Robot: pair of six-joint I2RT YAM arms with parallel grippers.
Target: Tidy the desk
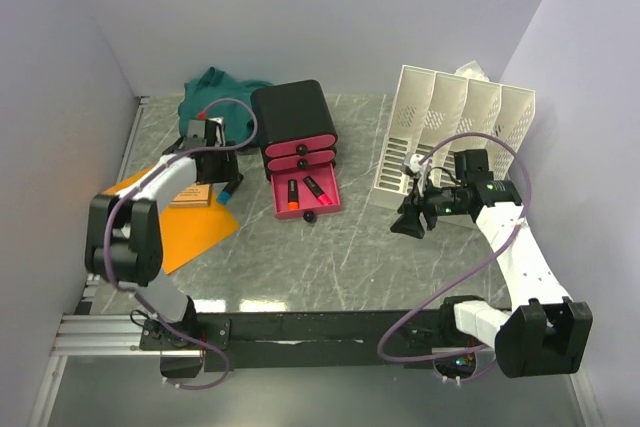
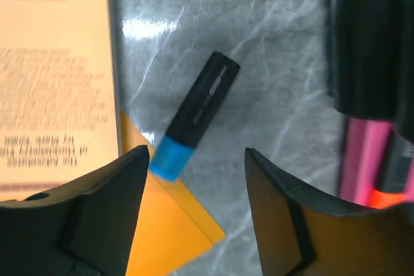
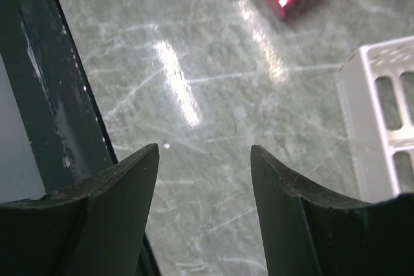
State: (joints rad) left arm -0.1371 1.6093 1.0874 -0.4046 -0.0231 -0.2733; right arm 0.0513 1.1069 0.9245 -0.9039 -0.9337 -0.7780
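Note:
The desk [image 1: 300, 257] is grey-green marble with a black front rail. A black marker with a blue cap [image 2: 194, 116] lies on it, its cap end at the edge of an orange sheet [image 2: 168, 231]. My left gripper [image 2: 197, 153] is open and empty just above the marker's cap end; in the top view this gripper [image 1: 224, 183] is left of the drawer box. My right gripper [image 3: 204, 150] is open and empty above bare desk [image 3: 213, 95]; in the top view it [image 1: 408, 224] is in front of the file rack.
A black drawer box with pink fronts [image 1: 297, 127] has its bottom drawer [image 1: 308, 197] pulled open with markers inside. A white slotted file rack [image 1: 450, 132] stands at the back right. A brown booklet [image 1: 190, 195] lies on the orange sheet [image 1: 185, 232]. A teal cloth [image 1: 215, 92] lies at the back left.

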